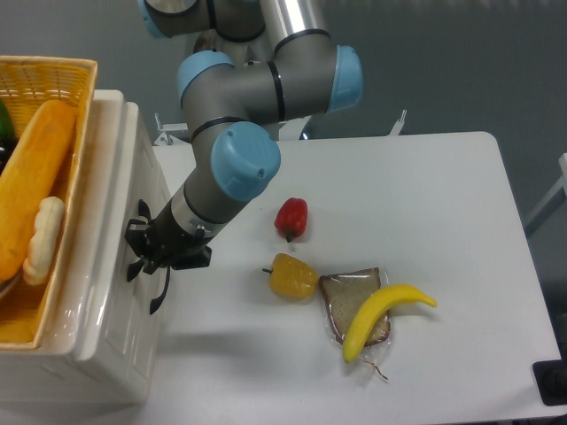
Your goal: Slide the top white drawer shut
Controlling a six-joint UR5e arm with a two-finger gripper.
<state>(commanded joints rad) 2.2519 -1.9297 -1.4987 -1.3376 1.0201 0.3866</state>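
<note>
The pincer sits against the front of the top white drawer at the counter's left edge, right at its black handle — whether its fingers are spread or pressed together I cannot tell — while a red pepper, yellow pepper, bread slice and banana lie nearby.

Top white drawer: glossy white plastic box, upper unit of the cabinet at the frame's left edge. Front face toward the bench, standing slightly proud of the cabinet body. One curved black handle on the front, partly hidden.
</note>
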